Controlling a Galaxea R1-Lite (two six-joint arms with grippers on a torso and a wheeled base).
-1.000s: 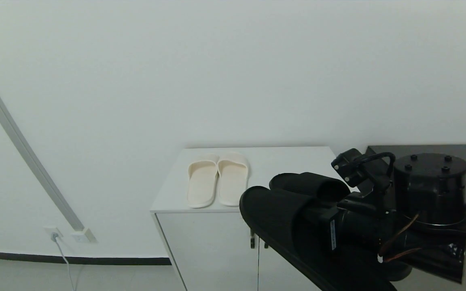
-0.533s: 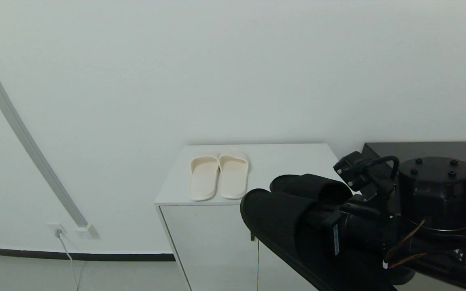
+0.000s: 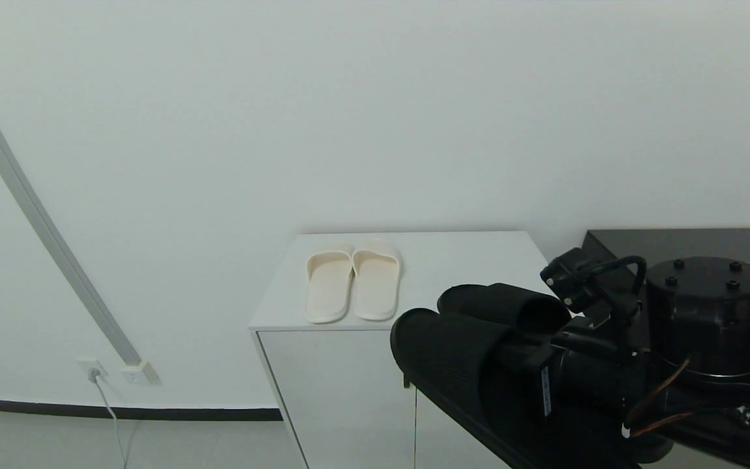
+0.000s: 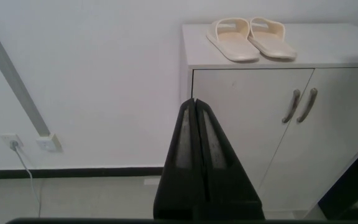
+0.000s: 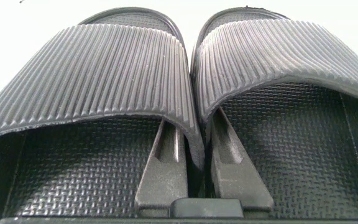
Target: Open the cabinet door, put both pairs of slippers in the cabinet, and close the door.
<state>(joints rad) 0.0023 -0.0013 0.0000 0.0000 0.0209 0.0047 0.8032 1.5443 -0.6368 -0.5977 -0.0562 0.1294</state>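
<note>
Well, the white cabinet [image 3: 466, 260] stands against the wall with both doors [image 4: 247, 124] shut. Their two slim upright handles [image 4: 298, 106] sit side by side at the seam where the doors meet. On the cabinet's top, toward its left front corner, the cream slippers [image 3: 352, 283] lie as a pair, soles down and touching along their inner sides, with the straps toward the wall and the heels at the front edge. The black slippers [image 3: 459, 345] are off the cabinet, held in the air before its right half at about the height of its top, side by side with their ribbed straps uppermost. The right gripper [image 5: 194, 127] has one finger [image 5: 163, 165] slid under each strap. The jaws are closed on the inner walls of the two slippers, which seem to be pinched together between them, though the straps hide the contact itself. The left gripper [image 4: 195, 102] hangs lower, in front of the cabinet's left side and apart from it, its two fingers pressed flat together with nothing between them. Left of the cabinet, a wall socket [image 3: 92, 374] with a cable plugged in sits low on the wall at the foot of a slanting grey strip [image 3: 36, 215]. A dark tabletop [image 3: 707, 238] stands just beside the cabinet on the right.
</note>
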